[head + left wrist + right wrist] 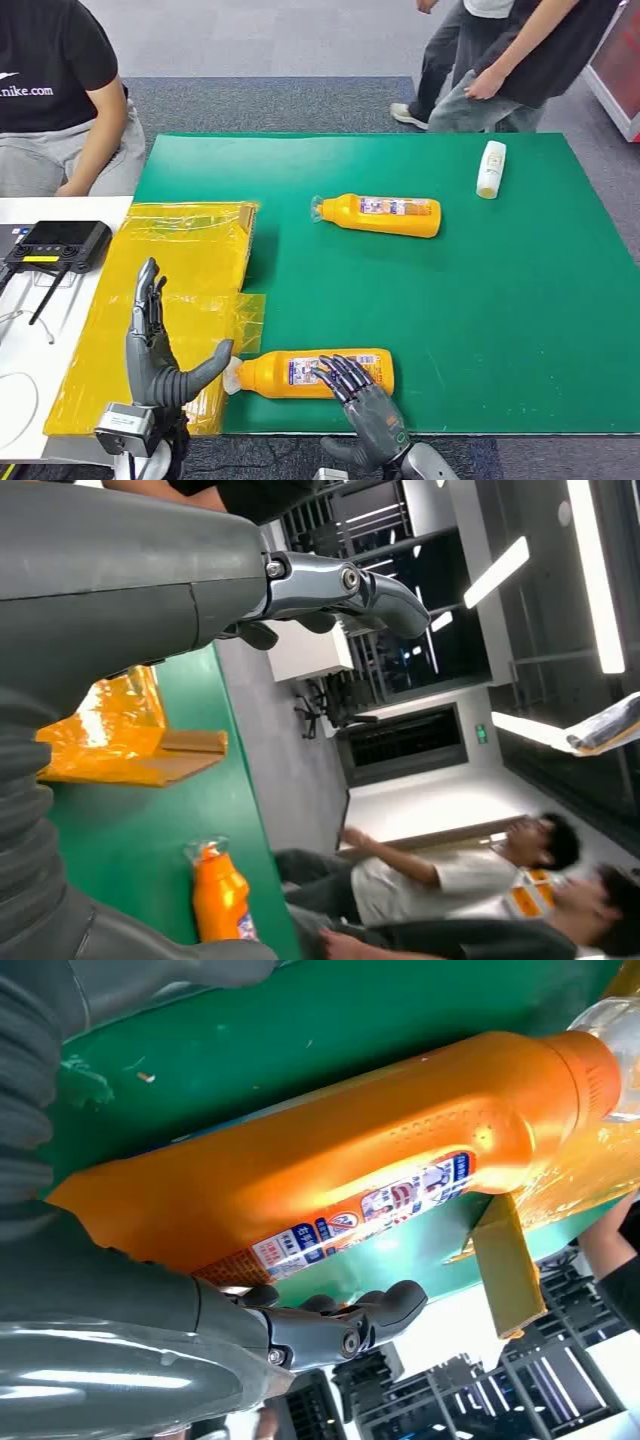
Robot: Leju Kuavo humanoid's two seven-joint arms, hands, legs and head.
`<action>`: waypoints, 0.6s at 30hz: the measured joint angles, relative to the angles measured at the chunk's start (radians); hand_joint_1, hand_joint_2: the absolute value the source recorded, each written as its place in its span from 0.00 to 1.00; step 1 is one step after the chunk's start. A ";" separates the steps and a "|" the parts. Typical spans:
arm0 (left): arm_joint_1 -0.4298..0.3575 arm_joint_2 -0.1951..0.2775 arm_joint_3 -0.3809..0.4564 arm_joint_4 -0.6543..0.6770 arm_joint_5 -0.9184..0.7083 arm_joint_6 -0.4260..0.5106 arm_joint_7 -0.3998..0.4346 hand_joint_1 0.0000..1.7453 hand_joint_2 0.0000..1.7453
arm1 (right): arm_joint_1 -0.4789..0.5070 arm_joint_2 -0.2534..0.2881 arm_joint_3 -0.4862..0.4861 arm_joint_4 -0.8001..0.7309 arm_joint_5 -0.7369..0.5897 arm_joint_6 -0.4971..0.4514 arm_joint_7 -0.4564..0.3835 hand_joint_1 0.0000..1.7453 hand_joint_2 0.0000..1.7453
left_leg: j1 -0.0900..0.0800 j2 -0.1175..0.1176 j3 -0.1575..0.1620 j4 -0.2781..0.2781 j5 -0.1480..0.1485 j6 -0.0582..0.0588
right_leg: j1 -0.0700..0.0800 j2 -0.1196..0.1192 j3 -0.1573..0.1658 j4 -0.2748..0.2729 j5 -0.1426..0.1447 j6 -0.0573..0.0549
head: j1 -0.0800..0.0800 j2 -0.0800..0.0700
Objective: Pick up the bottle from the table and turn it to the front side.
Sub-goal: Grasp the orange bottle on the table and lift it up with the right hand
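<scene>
- Head view: the bottle (317, 372) lies on its side at the lower centre, on the near edge of the green desk (490, 300), cap pointing left. The right hand (362, 400) rests its spread fingers on the bottle's label side; whether it grips cannot be told. The left hand (162, 350), lower left, is open and holds nothing, fingers upright, thumb tip close to the cap. A second bottle (381, 215) lies mid-frame, a white bottle (491, 168) upper right, yellow film (181, 270) at left. Three people sit or stand along the top edge.
- Left wrist view: the left hand (151, 590) stands apart from everything; the second bottle (219, 900) sits at the bottom.
- Right wrist view: the bottle (317, 1180) spans the frame; right hand fingers (340, 1325) lie just beside it.
</scene>
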 joint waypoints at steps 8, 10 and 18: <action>-0.006 -0.006 -0.001 0.006 0.004 0.013 0.000 0.00 1.00 | 0.000 -0.010 0.000 0.000 -0.004 0.005 -0.007 0.00 1.00 | 0.000 0.000 0.000 0.000 0.000 0.000 | 0.000 0.000 0.000 0.000 0.000 0.000 | 0.000 0.000; -0.008 -0.006 -0.002 0.007 0.009 0.015 0.000 0.00 1.00 | -0.002 -0.010 0.000 0.000 -0.003 0.008 -0.009 0.00 1.00 | 0.000 0.000 0.000 0.000 0.000 0.000 | 0.000 0.000 0.000 0.000 0.000 0.000 | 0.000 0.000; -0.018 -0.002 -0.002 0.013 0.027 0.015 0.000 0.00 1.00 | -0.030 -0.010 -0.006 0.022 0.016 0.024 -0.026 0.00 1.00 | 0.000 0.000 0.000 0.000 0.000 0.000 | 0.000 0.000 0.000 0.000 0.000 0.000 | 0.000 0.000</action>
